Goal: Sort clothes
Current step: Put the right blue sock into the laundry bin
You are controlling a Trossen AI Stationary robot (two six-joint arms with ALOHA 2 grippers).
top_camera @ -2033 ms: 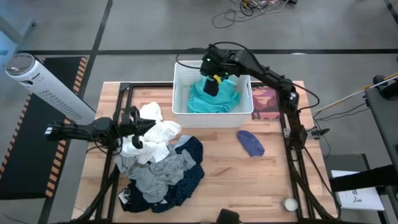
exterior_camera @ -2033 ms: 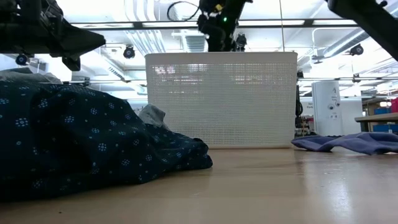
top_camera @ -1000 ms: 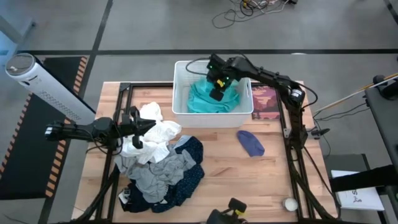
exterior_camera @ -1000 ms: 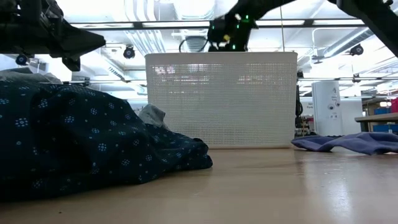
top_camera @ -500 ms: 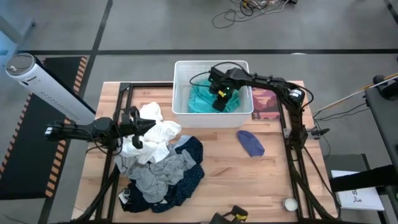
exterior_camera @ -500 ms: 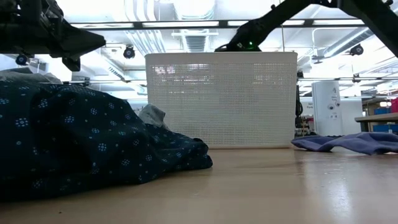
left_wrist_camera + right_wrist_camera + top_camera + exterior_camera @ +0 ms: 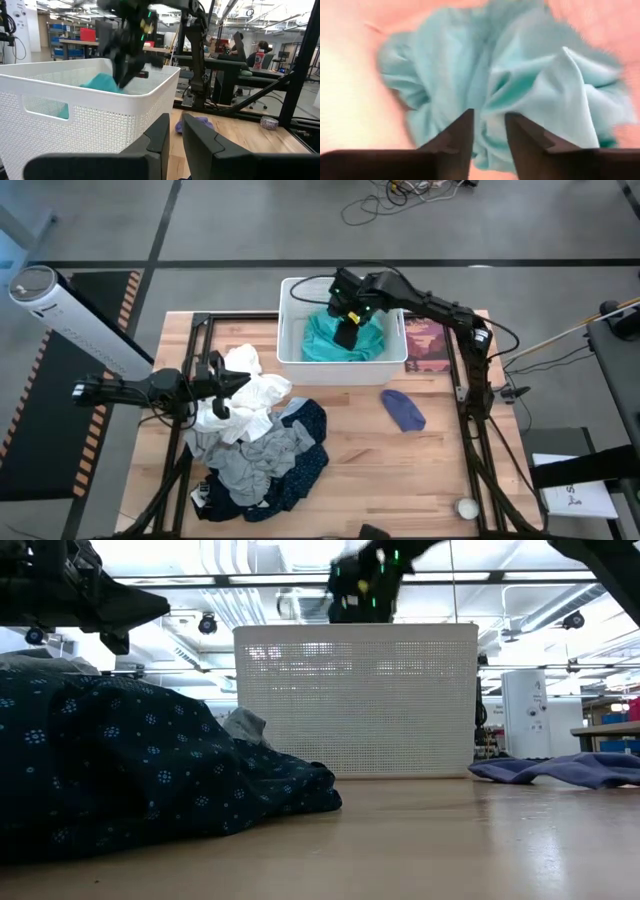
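A teal garment (image 7: 325, 345) lies bunched inside the white basket (image 7: 290, 360) at the table's far middle; it also shows in the right wrist view (image 7: 545, 85). My right gripper (image 7: 345, 332) hangs above it, inside the basket, fingers a little apart and holding nothing. A pile lies at the near left: white garments (image 7: 255, 395), a grey one (image 7: 250, 455) and a dark navy dotted one (image 7: 310, 430). My left gripper (image 7: 222, 385) is shut over the white garments, with no cloth showing between its fingers (image 7: 175, 125).
A blue-purple cloth (image 7: 403, 410) lies on the table right of the pile. A red patterned sheet (image 7: 425, 340) lies right of the basket. A white perforated cylinder (image 7: 70, 320) slants past the table's left edge. A small round thing (image 7: 465, 507) sits near the near right corner.
My right gripper went down into the basket toward its near wall, then rose partway and a little toward the far left. The teal garment has stayed in the basket.
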